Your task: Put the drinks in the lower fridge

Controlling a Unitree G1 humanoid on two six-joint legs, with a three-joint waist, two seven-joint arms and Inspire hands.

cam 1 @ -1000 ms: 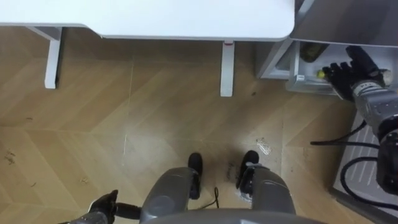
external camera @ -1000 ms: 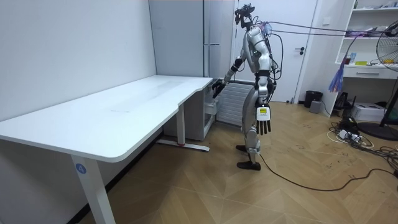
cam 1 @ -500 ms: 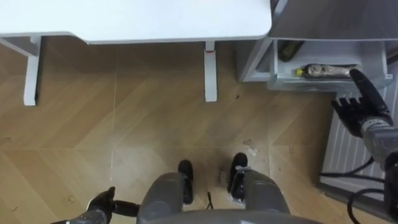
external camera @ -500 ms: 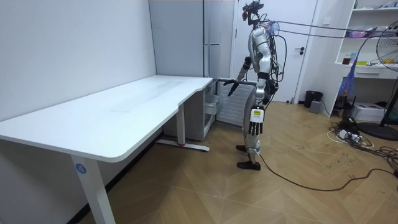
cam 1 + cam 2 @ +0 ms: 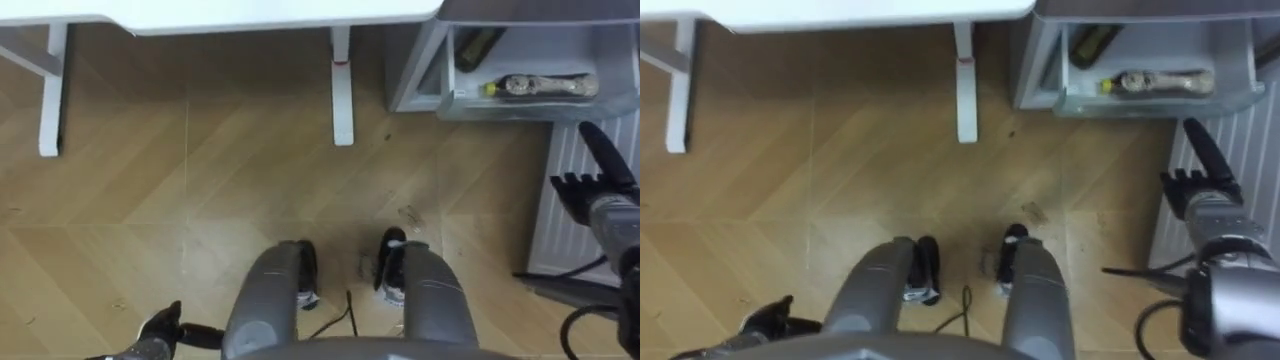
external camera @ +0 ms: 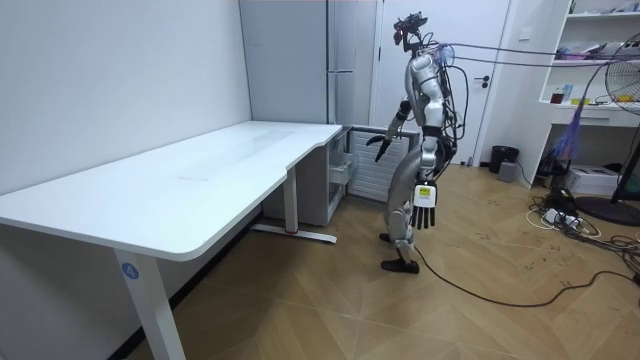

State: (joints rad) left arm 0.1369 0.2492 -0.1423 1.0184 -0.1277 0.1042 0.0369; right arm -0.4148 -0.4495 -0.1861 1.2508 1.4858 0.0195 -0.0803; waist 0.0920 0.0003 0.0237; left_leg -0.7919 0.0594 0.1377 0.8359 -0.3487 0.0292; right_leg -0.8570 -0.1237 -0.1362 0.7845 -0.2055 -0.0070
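Observation:
A clear bottle with a yellow cap lies on its side in the open lower fridge drawer. A dark bottle lies further in, partly hidden by the fridge's edge. My right hand is open with straight fingers. It holds nothing and hovers a little short of the drawer's front, over a ribbed white panel. In the room view I stand upright before the fridge, right hand held out towards it. My left hand hangs open at my side and is empty.
A white desk runs along the wall to my left; its leg stands close to the drawer. Bare wooden floor lies around my feet. Cables, a bin and a fan sit at the room view's right.
My right hand has drawn back out of the drawer towards me, leaving the clear bottle lying inside. I have sunk slightly lower, and the eye views have shifted.

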